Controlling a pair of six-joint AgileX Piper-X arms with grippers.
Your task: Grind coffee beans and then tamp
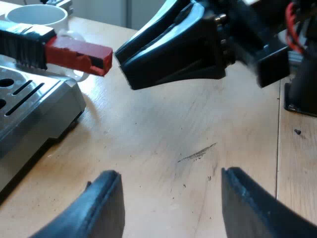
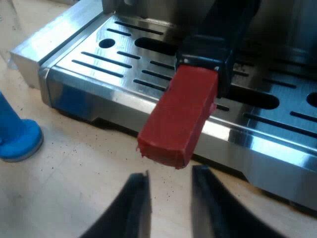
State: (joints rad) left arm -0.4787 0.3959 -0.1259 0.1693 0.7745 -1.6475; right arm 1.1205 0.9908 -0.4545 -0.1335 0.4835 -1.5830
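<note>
Coffee-making workstation: a stainless-steel espresso machine, a white mug and a blue tamper are seen set out on a light wooden desk flecked with coffee grounds.

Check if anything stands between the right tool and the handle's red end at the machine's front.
Nothing visible does. The right tool, fingers apart, is just short of the handle's red end, with only open air between them. The blue tamper stands on the table, away from that line.
</note>
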